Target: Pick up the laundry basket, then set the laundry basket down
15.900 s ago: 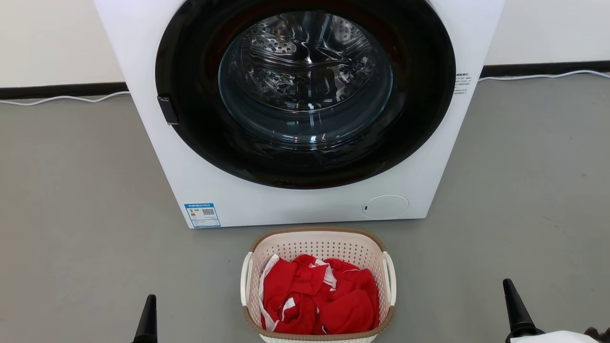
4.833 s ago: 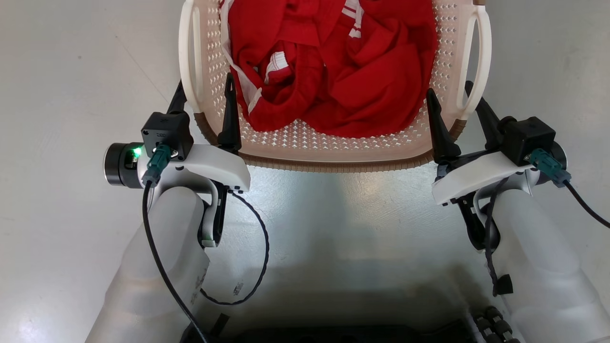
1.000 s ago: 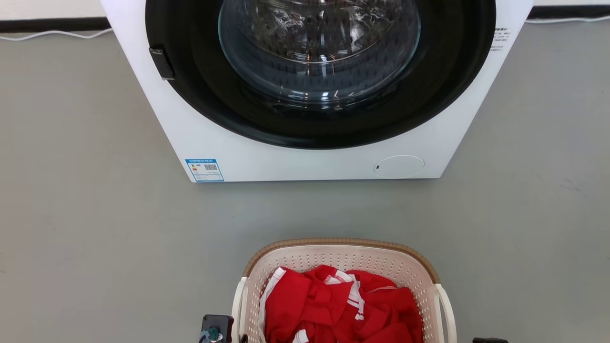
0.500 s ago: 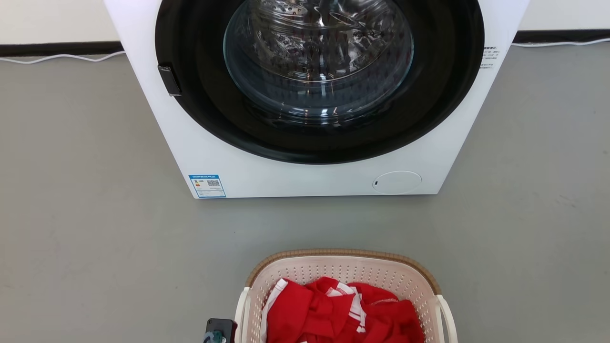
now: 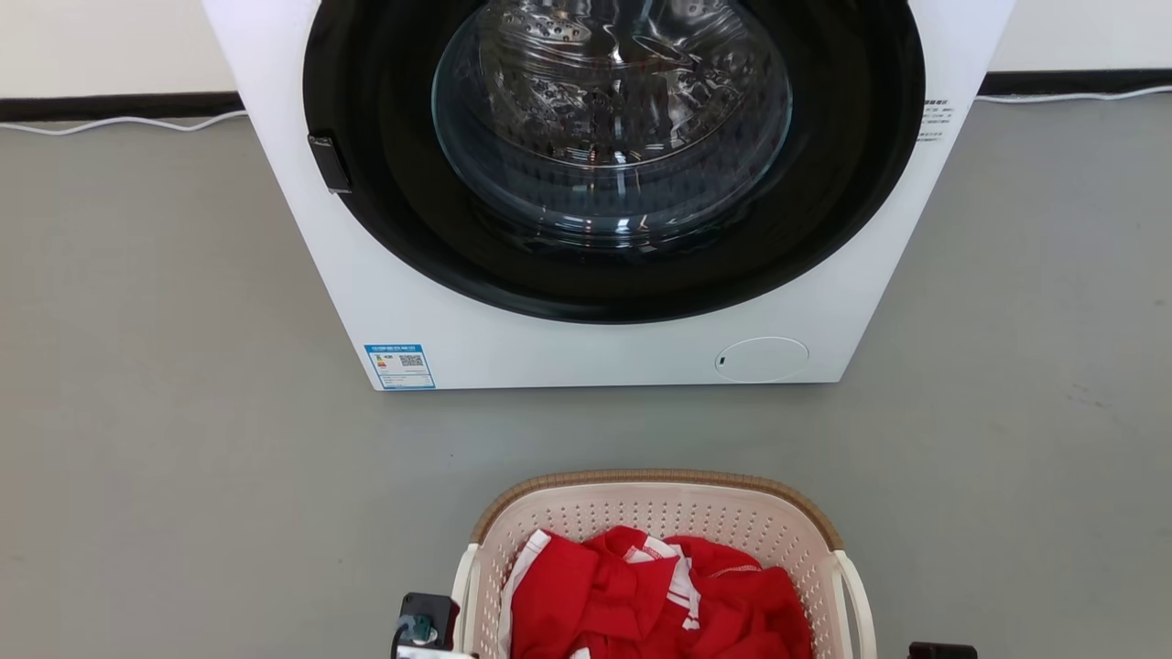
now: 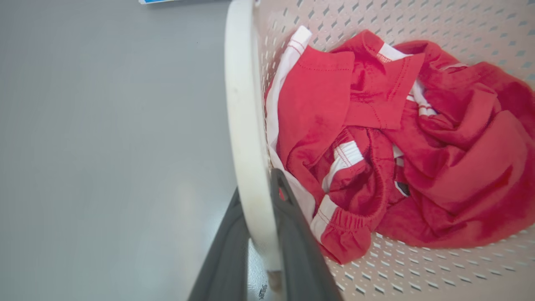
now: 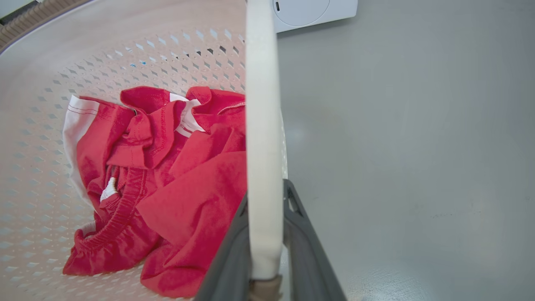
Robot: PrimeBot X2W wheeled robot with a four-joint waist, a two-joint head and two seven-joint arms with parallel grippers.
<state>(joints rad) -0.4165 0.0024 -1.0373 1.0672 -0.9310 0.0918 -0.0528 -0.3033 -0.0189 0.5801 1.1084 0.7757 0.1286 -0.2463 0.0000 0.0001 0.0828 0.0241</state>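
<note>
Grey floor (image 5: 183, 458); left gripper (image 6: 257, 184) and right gripper (image 7: 266, 192) clamped on the laundry basket (image 5: 659, 480).

Left end effector (image 6: 256, 184): both dark fingers clamped on a white loop handle of the laundry basket (image 6: 244, 104), one finger on the outer face, one on the inner, tips pointing along the handle. Right end effector (image 7: 266, 191): same condition on the opposite handle, fingers in contact with both faces.

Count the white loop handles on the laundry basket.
2, on the laundry basket's sides: the left handle between the left gripper's fingers, the right handle between the right gripper's fingers.
</note>
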